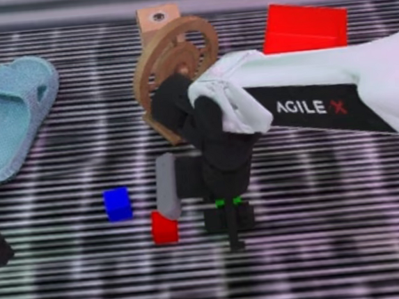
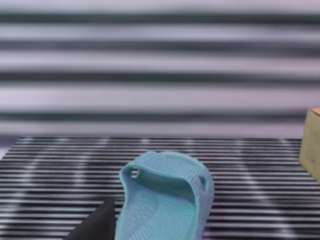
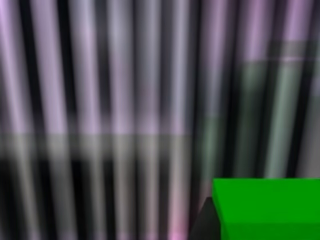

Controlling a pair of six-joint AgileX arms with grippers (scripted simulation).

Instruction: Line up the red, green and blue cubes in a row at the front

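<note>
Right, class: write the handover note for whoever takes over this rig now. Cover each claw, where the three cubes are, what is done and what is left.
Right claw: near the front middle of the table, shut on the green cube, which shows only as slivers in the top view.
Left arm: parked at the table's left edge by the light blue slipper; its claw's state cannot be told.
Blue cube and red cube sit left of the right claw, apart, with red nearer the front.
Done: green cube grasped.
Left: set green down and bring all three into one row at the front.
</note>
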